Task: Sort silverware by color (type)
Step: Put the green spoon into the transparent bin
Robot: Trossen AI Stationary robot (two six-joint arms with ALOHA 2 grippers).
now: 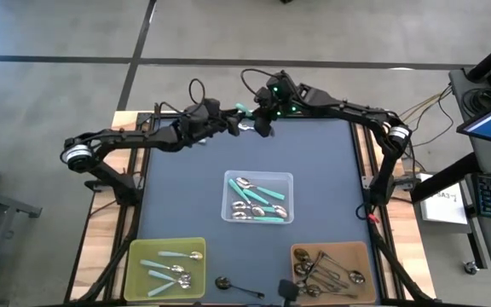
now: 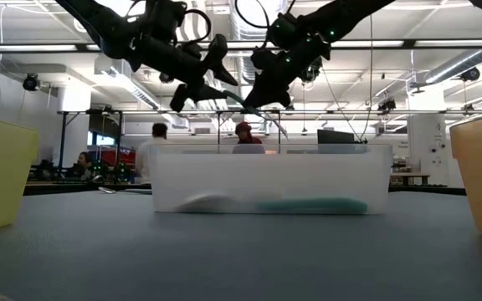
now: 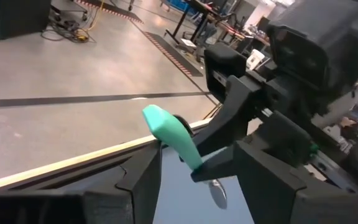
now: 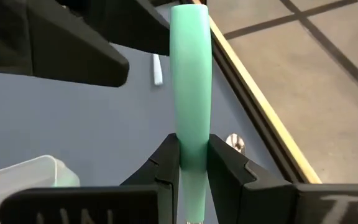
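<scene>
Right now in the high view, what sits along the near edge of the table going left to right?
yellow bin holding pale-handled spoons → dark spoon lying loose on the mat → brown bin holding dark metal spoons.

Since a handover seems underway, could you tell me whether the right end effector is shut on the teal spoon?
Yes, shut: the right end effector pinches the teal spoon by its handle, while the left end effector stands open around it.

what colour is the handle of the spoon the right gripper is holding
Teal green; the spoon handle shows best in the right wrist view, pinched by the right gripper.
</scene>
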